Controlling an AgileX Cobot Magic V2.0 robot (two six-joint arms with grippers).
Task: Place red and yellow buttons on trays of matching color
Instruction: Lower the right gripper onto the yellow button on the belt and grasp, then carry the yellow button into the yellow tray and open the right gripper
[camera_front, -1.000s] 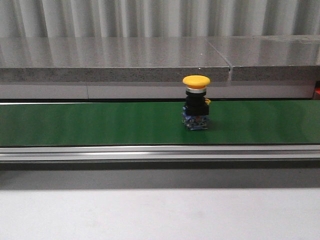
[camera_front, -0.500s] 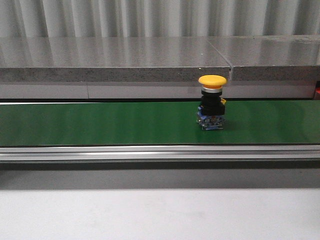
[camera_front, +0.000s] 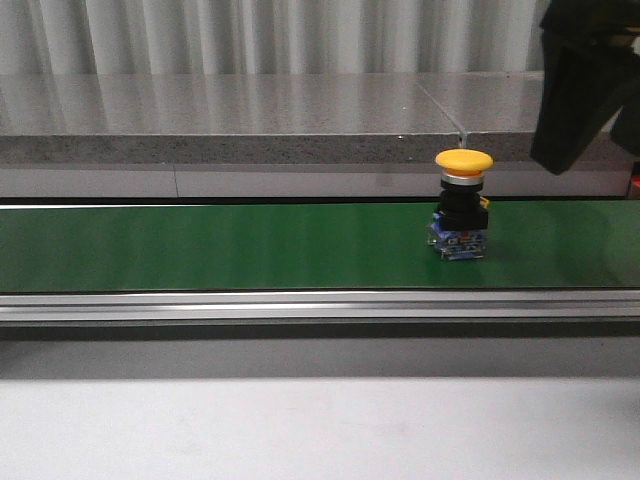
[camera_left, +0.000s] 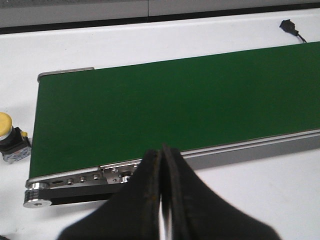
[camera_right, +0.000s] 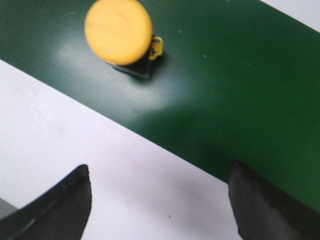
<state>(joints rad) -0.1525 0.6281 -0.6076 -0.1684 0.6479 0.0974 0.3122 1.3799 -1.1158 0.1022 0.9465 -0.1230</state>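
Front view findings: a yellow mushroom-head push button (camera_front: 462, 215) is seen standing upright on the green conveyor belt (camera_front: 200, 245), at about 3 o'clock from the belt's middle. Its long axis is vertical, with the yellow cap uppermost and the black-and-blue contact block resting on the belt. A dark part of the right arm (camera_front: 585, 85) is observed at about 1 o'clock from the button, above it and well apart from it.

In the right wrist view, the right gripper (camera_right: 160, 200) is found with its jaws spread wide and nothing held between them. The button (camera_right: 120, 35) is seen from above; it lies ahead of the jaw opening and off its centre line, toward the finger (camera_right: 60, 205) seen at the left edge of that view. This offset is judged to be the relation on which the pick depends: the jaws must be brought over the cap and lowered astride the vertical body.

In the left wrist view, the left gripper (camera_left: 161, 200) is recorded with its fingers pressed together and nothing between them. A second yellow button (camera_left: 11, 142) is noted on the white table (camera_left: 150, 37), just off the belt's end roller (camera_left: 37, 195).

The right arm is judged nearer to the belt-borne button. No trays are visible in any view.
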